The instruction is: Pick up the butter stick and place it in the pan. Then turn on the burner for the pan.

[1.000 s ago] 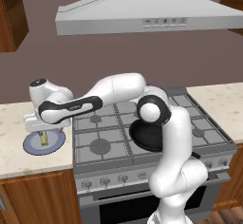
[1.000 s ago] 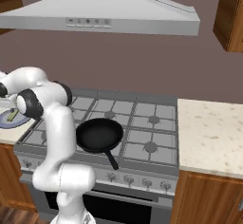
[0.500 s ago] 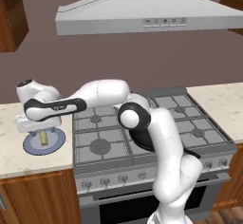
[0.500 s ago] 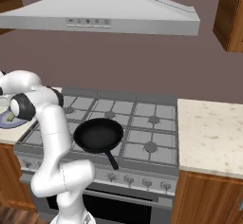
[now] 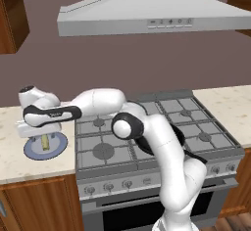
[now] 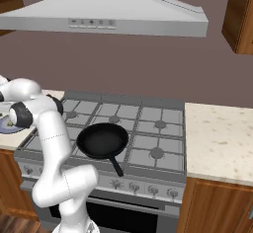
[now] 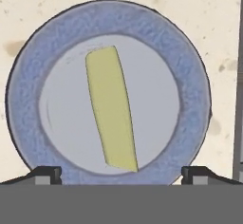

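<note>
The butter stick (image 7: 112,109) lies flat in the middle of a round blue-grey plate (image 7: 28,76), its long side running roughly along the hand view's vertical. The plate (image 5: 34,149) rests on the pale speckled desk (image 5: 14,164), just left of the stove (image 5: 162,127). The gripper (image 7: 121,173) hangs directly above the plate, its fingers (image 7: 45,173) set wide apart, one to each side of the stick, clear of it and holding nothing. The white arm (image 5: 98,105) reaches leftward across the stove to get there. The pan (image 6: 103,140) sits on a front burner of the stove, well apart from the plate, with its handle pointing toward the front edge.
</note>
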Motion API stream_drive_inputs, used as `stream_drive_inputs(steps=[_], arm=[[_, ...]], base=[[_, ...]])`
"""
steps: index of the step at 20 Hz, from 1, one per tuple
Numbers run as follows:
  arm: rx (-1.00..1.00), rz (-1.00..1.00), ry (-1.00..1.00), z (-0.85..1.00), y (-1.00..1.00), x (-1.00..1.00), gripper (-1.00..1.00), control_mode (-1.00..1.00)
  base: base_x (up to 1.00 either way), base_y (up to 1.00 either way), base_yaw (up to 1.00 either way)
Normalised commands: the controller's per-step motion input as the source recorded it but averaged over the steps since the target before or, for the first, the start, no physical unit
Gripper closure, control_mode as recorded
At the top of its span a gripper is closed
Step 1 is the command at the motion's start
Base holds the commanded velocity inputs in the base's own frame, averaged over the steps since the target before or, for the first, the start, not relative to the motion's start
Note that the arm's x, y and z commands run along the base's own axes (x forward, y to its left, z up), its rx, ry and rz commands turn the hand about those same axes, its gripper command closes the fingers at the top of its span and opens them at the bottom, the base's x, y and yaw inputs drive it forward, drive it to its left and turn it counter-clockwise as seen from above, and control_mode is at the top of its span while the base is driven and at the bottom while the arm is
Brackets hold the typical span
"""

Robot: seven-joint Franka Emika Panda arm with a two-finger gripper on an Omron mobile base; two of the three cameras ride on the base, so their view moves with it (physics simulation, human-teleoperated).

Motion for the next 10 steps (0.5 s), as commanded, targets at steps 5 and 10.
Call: stream_drive_inputs(steps=[5, 10], arm=[[0.06, 0.0, 0.0, -0.41, 0.0, 0.31, -1.0, -1.0], [0.01, 0.0, 0.0, -0.4, 0.0, 0.23, -1.0, -1.0]], base=[[0.0, 0.0, 0.0], [0.0, 0.0, 0.0]])
